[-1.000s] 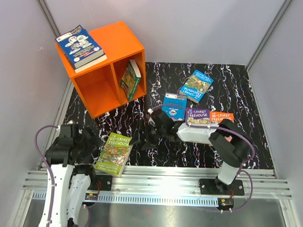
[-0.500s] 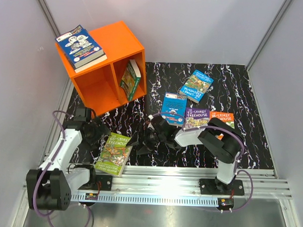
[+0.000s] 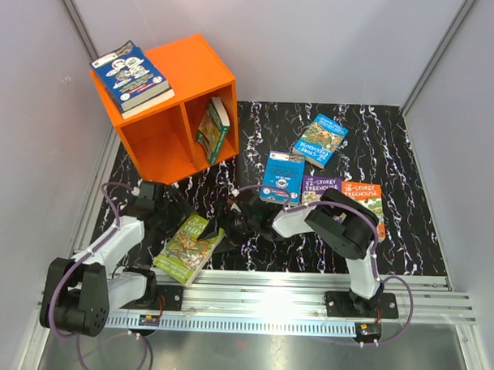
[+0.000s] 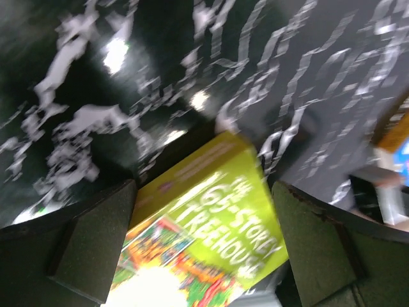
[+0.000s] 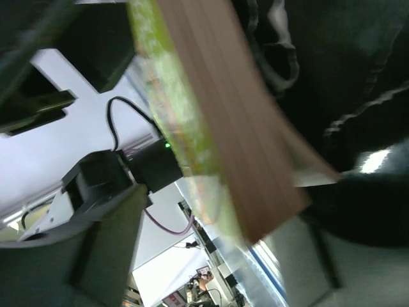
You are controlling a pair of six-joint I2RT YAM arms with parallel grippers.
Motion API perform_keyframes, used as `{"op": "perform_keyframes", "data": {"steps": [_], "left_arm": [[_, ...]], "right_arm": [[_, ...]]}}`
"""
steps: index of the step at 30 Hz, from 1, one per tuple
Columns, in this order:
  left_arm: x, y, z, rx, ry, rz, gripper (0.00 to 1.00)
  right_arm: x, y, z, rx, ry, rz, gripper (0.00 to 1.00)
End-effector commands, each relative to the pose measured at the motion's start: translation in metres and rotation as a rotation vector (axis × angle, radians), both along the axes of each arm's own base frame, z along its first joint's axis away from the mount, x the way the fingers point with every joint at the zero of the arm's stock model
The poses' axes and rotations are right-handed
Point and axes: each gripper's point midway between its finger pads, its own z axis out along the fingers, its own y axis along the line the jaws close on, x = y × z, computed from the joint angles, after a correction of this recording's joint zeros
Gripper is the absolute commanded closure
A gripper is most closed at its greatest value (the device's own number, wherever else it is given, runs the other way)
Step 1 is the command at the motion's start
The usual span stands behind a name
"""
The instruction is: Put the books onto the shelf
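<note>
"65-STOREY TREEHOUSE" readable in slanted white letters on the lime-green book (image 4: 211, 236), above a crowded cartoon drawing. Thick glossy paperback, at the near left of the table (image 3: 410, 150), right edge tipped up off the surface, left edge down.

Left gripper (image 4: 201, 220) over its cover, jaws spread wide, matte dark pads (image 4: 96, 236) to either side of the book in the wrist view. Contact with it not discernible.

Right gripper (image 3: 227, 223) at the raised right edge, jaws also wide. Tan, ridged page block between the fingers, with a clear gap on one side; not clamped as far as visible.

Farther right, flat on the table:
- purple book (image 3: 321, 188) marked "52-STOREY TREEHOUSE", partly under the right arm
- orange book (image 3: 367, 193) marked "78-STOREY TREEHOUSE"
- blue book (image 3: 283, 175), print too small to read
- blue-and-green book (image 3: 320, 140) farther back, title illegible

Table top black and shiny, veined white like marble.

Shelf (image 3: 155, 145) at the far left: bright orange, smooth, boxy, open-fronted, split by a central divider. Green-covered book (image 3: 214, 129) leaning upright in the right compartment. Thick dark-blue book (image 3: 131, 74) flat on the roof, cartoon faces on the cover, wording unreadable.
</note>
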Motion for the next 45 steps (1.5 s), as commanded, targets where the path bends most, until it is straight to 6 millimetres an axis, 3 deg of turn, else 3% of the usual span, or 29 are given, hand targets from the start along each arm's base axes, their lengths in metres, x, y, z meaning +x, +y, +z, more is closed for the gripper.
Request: {"op": "perform_keyframes", "data": {"steps": [1,3,4,6,7,9,11,15,20,21,22,24,25,27,29,35,39,45], "left_arm": [[-0.054,-0.025,-0.032,-0.136,0.172,-0.018,0.01],[-0.058,-0.027,-0.028,-0.158,0.147,-0.020,0.01],[-0.059,-0.028,-0.026,-0.167,0.136,-0.022,0.01],[-0.062,-0.030,-0.019,-0.189,0.104,-0.027,0.01],[-0.064,-0.030,-0.017,-0.194,0.097,-0.027,0.01],[-0.067,-0.031,-0.011,-0.211,0.063,-0.030,0.01],[-0.069,-0.034,-0.006,-0.235,0.041,-0.041,0.01],[-0.060,-0.035,0.024,-0.239,-0.101,-0.091,0.01],[-0.045,-0.039,0.064,-0.255,-0.275,-0.136,0.01],[-0.040,-0.039,0.078,-0.248,-0.316,-0.151,0.01],[-0.038,-0.041,0.084,-0.246,-0.335,-0.172,0.01],[-0.031,-0.046,0.101,-0.247,-0.393,-0.235,0.01],[-0.033,-0.053,0.109,-0.277,-0.421,-0.292,0.01],[-0.028,-0.060,0.129,-0.306,-0.496,-0.339,0.01],[-0.030,-0.070,0.153,-0.352,-0.583,-0.408,0.01],[-0.057,-0.096,0.221,-0.535,-0.809,-0.641,0.01],[-0.089,-0.107,0.248,-0.675,-0.872,-0.810,0.01],[-0.113,-0.110,0.285,-0.741,-0.950,-0.906,0.05]], "right_arm": [[0.024,0.013,-0.012,-0.026,-0.092,-0.078,0.23],[0.026,0.011,-0.009,-0.035,-0.116,-0.085,0.41],[0.026,0.007,-0.005,-0.050,-0.122,-0.089,0.62],[0.029,0.000,-0.005,-0.096,-0.154,-0.094,0.73],[0.032,-0.001,0.005,-0.093,-0.193,-0.098,0.79],[0.035,-0.007,0.009,-0.124,-0.213,-0.099,0.83],[0.041,-0.006,0.027,-0.118,-0.279,-0.097,1.00],[0.041,-0.011,0.051,-0.134,-0.362,-0.047,1.00],[0.027,-0.025,0.105,-0.071,-0.517,0.067,1.00],[0.020,-0.034,0.106,-0.101,-0.512,0.093,1.00],[0.016,-0.040,0.125,-0.075,-0.554,0.100,1.00],[0.007,-0.052,0.138,-0.073,-0.589,0.140,1.00],[0.003,-0.059,0.158,-0.043,-0.631,0.143,1.00],[-0.007,-0.069,0.172,-0.035,-0.638,0.162,1.00],[-0.014,-0.080,0.201,0.010,-0.678,0.167,1.00],[-0.024,-0.118,0.258,0.045,-0.753,0.154,1.00],[-0.006,-0.142,0.283,0.068,-0.769,0.065,1.00],[0.003,-0.145,0.304,0.121,-0.779,0.010,1.00]]}}
